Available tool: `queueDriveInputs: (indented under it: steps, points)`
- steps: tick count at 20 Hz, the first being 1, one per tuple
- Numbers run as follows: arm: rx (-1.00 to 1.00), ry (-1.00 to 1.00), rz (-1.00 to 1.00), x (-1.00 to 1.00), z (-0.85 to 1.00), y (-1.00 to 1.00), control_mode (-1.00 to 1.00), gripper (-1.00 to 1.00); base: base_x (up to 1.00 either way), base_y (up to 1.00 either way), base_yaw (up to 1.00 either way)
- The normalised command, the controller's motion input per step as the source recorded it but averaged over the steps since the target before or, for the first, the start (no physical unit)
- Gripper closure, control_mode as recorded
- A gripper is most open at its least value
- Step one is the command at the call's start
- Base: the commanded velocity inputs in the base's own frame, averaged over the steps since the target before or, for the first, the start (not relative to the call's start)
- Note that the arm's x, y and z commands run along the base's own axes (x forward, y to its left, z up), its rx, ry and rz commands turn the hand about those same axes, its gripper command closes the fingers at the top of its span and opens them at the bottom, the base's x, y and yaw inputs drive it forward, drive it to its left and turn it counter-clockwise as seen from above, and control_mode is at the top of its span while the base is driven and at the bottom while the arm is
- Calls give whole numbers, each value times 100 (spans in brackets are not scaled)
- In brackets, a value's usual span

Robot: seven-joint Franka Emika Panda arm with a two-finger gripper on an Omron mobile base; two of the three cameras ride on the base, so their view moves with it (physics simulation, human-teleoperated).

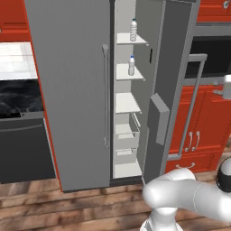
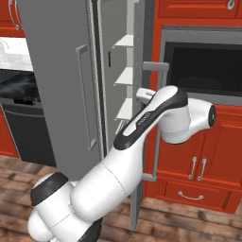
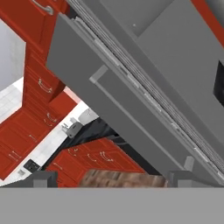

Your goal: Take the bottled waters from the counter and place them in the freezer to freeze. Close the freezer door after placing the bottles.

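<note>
The two bottled waters stand upright inside the freezer (image 1: 127, 103), one (image 1: 133, 30) on the top white shelf and one (image 1: 131, 65) on the shelf below. The freezer door (image 1: 159, 90) stands open, swung out toward me, its bar handle (image 1: 191, 108) on the outer side. My gripper (image 3: 113, 179) is open with nothing between its fingertips (image 3: 43, 178). It sits well out in front of the door, clear of the handle (image 3: 144, 118). In the right base view my arm overlaps the door's edge (image 2: 139, 118), but the hand (image 2: 144, 93) is well in front of it.
The fridge's other door (image 1: 72, 90) is shut. The black counter (image 1: 20, 97) with a dark appliance (image 1: 22, 149) under it lies to the left. A black built-in oven (image 2: 203, 71) and red cabinet doors (image 2: 198, 165) stand right of the open door.
</note>
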Motion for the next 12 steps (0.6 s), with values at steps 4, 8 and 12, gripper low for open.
queueDriveInputs:
  steps: [4,8,12]
  points:
    - [0,0,0,41,-15,0,-100,-100,0,0,0]
    - [-2,0,0,33,-17,0,-100,-100,0,0,0]
    - [-2,0,0,26,-18,-3,-100,-100,0,0,0]
